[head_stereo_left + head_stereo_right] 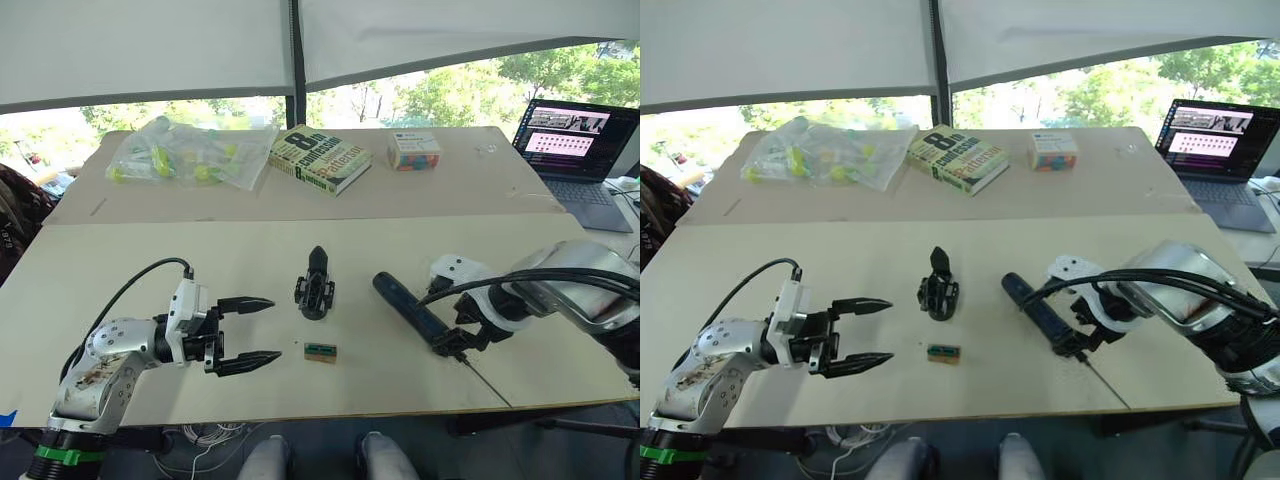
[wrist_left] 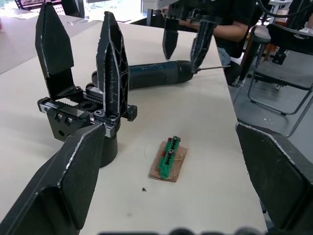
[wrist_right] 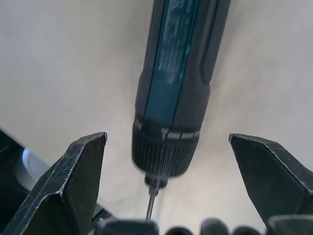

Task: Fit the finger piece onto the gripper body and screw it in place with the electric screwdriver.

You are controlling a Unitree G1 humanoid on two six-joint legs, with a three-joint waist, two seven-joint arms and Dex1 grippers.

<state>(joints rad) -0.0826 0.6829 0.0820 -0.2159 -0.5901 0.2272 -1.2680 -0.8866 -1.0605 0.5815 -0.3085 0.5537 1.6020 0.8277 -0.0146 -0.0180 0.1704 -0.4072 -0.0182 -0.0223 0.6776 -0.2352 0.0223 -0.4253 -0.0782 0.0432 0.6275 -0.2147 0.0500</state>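
The gripper body [image 1: 314, 290] stands mid-table, and in the left wrist view it carries two upright black tapered fingers; I cannot tell which of them is the finger piece [image 2: 112, 63]. The electric screwdriver [image 1: 408, 308] lies flat to its right, its thin bit pointing toward the front right edge. My right gripper [image 1: 462, 338] is open, with one finger on each side of the screwdriver's collar [image 3: 165, 147], not touching it. My left gripper [image 1: 276, 328] hovers open and holds nothing, to the left of the body and a small green-topped block [image 1: 320, 351].
At the back of the table lie a plastic bag of yellow-green items [image 1: 185, 155], a book [image 1: 320, 160] and a small box [image 1: 413, 150]. A laptop [image 1: 575, 140] sits at the far right. A person [image 2: 234, 24] sits at the front of the table.
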